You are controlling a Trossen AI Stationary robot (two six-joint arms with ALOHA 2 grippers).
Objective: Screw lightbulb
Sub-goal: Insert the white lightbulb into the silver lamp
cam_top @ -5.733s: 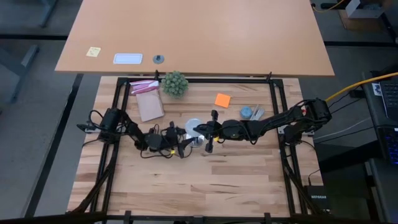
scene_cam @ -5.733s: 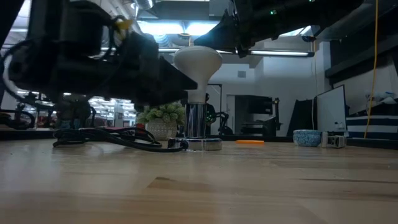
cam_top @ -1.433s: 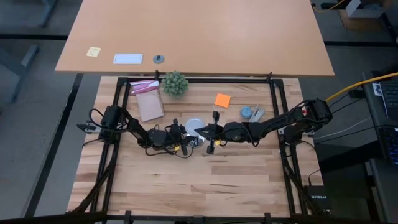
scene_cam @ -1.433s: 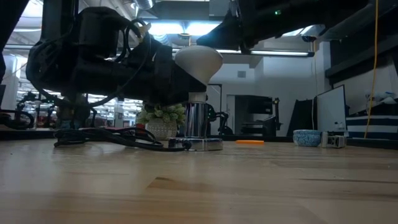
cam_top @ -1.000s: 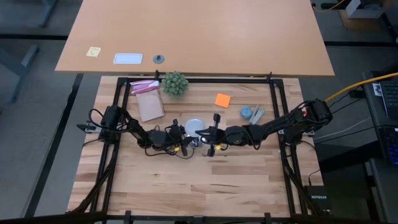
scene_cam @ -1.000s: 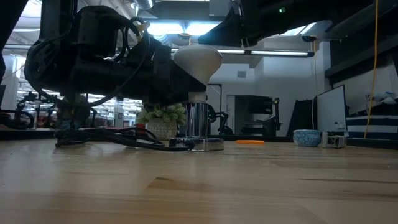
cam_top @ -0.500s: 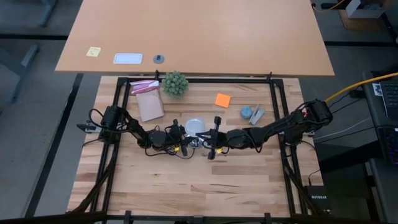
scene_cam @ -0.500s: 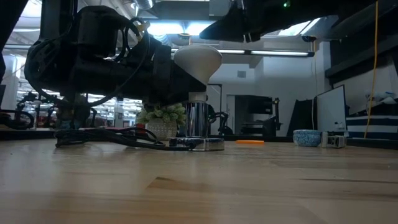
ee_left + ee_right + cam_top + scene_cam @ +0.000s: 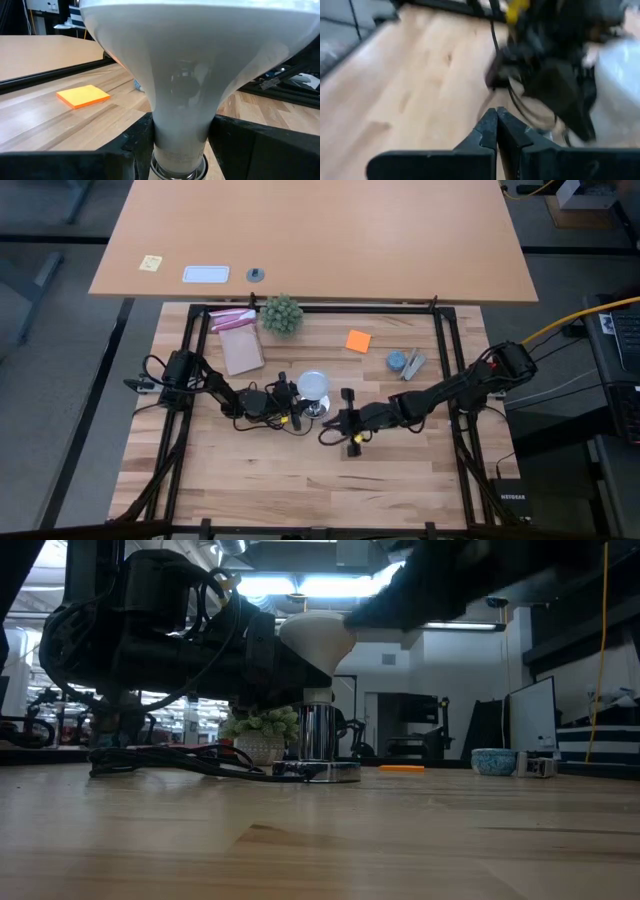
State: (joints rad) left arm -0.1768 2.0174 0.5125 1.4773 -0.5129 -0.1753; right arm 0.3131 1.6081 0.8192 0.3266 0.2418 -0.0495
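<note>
The lightbulb (image 9: 313,385), a frosted white globe, stands upright with its screw end in the silvery socket (image 9: 318,735), whose round base (image 9: 320,772) rests on the table. In the left wrist view the lightbulb (image 9: 195,55) fills the picture. My left gripper (image 9: 297,404) reaches in level from the table's left and is shut on the bulb. My right gripper (image 9: 325,435) hangs shut with nothing between its fingers, on the near side of the bulb and clear of it. In its own wrist view my right gripper (image 9: 496,125) points down at the tabletop. My left gripper pinches the bulb's narrow neck (image 9: 180,130), just above the metal screw end, between its two fingers (image 9: 135,145), one on each side. The fingers come in level from the table's left. The bulb stays upright, seated in the socket on the table.
A black cord (image 9: 180,762) lies on the table left of the socket. A spiky green plant (image 9: 281,313), a brown pouch (image 9: 240,348), an orange note pad (image 9: 358,340) and a small blue dish (image 9: 397,361) sit toward the far edge. Bare wood lies along the near side.
My right gripper, still shut, has gone from above the lightbulb toward the table's near edge and somewhat lower, tipping its fingers downward. The lightbulb and socket have stayed where they were.
</note>
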